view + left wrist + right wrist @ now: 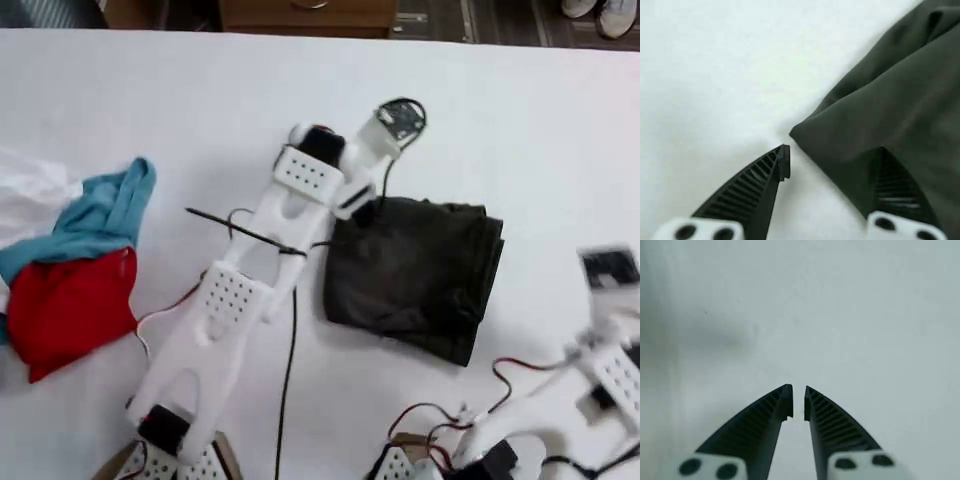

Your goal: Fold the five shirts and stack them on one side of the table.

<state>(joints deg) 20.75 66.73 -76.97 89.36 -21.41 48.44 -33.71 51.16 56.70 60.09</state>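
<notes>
A folded black shirt [415, 275] lies right of the table's middle. My left gripper [360, 208] is at its far left corner. In the left wrist view this gripper [834, 150] is open, with the black shirt's [890, 100] corner between the fingers; one finger [762, 187] is over bare table, the other [892, 182] lies against the cloth. A heap of a red shirt [70, 305], a teal shirt [100, 215] and a white shirt [30, 195] sits at the left edge. My right gripper [797, 392] hangs shut over bare white table, holding nothing.
The right arm [612, 370] stands at the near right corner, apart from the black shirt. Cables [290, 370] trail along the left arm and near the front edge. White tabletop [180, 110] stretches across the far side.
</notes>
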